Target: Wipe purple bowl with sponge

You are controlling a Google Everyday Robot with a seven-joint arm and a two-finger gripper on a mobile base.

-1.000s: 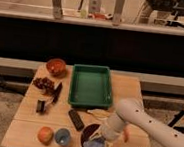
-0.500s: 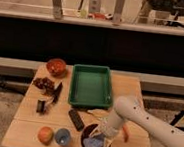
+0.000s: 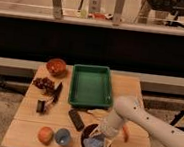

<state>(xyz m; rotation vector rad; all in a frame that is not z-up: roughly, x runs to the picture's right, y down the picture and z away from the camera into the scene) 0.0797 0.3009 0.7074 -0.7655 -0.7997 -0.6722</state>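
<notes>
The purple bowl (image 3: 89, 136) sits near the front edge of the wooden table (image 3: 27, 114), right of the small light blue cup (image 3: 63, 136). The light blue sponge (image 3: 93, 146) lies inside the bowl. My gripper (image 3: 99, 137) reaches down into the bowl from the right, directly over the sponge and pressing on it. The white arm (image 3: 145, 120) comes in from the lower right and hides the bowl's right side.
A green tray (image 3: 90, 85) stands at the table's middle. An orange-brown bowl (image 3: 56, 66) is at the back left, with grapes (image 3: 44, 83) and dark utensils (image 3: 57, 91) below it. An orange fruit (image 3: 45, 134) and a black bar (image 3: 76, 119) lie near the front. A carrot (image 3: 125, 133) lies beside the arm.
The gripper has stayed almost still within the purple bowl, with the sponge in about the same place. Other things have not moved.
</notes>
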